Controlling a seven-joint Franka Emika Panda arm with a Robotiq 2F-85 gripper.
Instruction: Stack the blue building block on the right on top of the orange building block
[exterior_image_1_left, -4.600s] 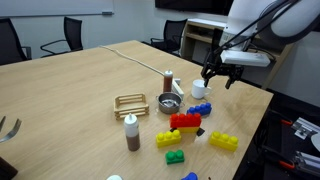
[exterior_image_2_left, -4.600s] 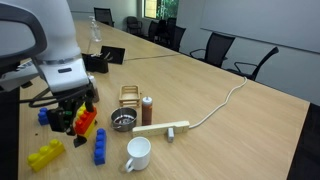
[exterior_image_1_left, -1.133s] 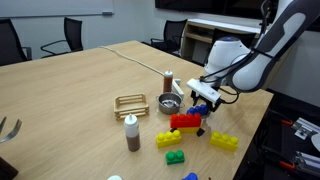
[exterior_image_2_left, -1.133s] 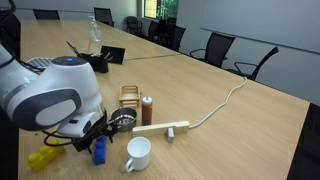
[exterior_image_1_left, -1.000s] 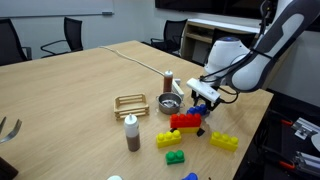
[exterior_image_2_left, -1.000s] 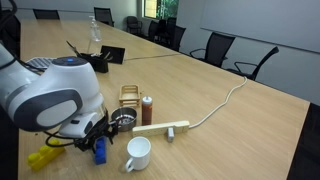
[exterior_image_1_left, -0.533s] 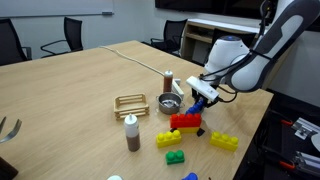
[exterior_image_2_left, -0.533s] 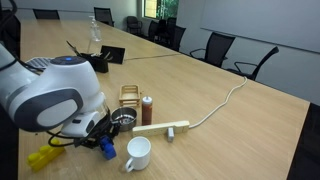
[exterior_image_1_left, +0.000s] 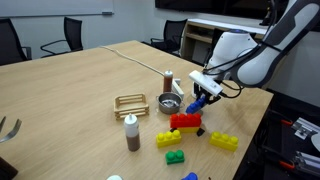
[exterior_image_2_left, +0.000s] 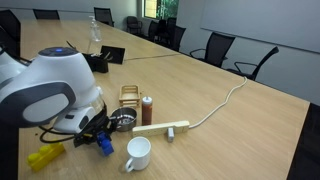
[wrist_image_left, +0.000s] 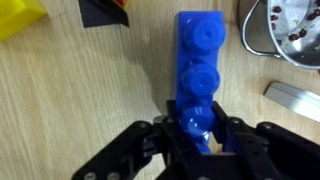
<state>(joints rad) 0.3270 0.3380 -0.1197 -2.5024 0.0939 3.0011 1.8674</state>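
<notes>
My gripper is shut on the blue building block, which hangs just above the table beside the metal pot. In the wrist view the studded blue building block runs away from my gripper, whose jaws clamp its near end. The orange building block lies on a yellow one just in front of and below the held brick; only a corner of the orange building block shows at the wrist view's top edge. In an exterior view the blue building block sits tilted under the arm, which hides the orange one.
Yellow bricks, a green brick and another blue brick lie near the table edge. A metal pot, brown bottles, a wooden rack, a white mug and a white power strip stand nearby.
The jaws have shut on the blue building block. The arm has come down, then risen slightly, lifting and tilting the brick off the table.
</notes>
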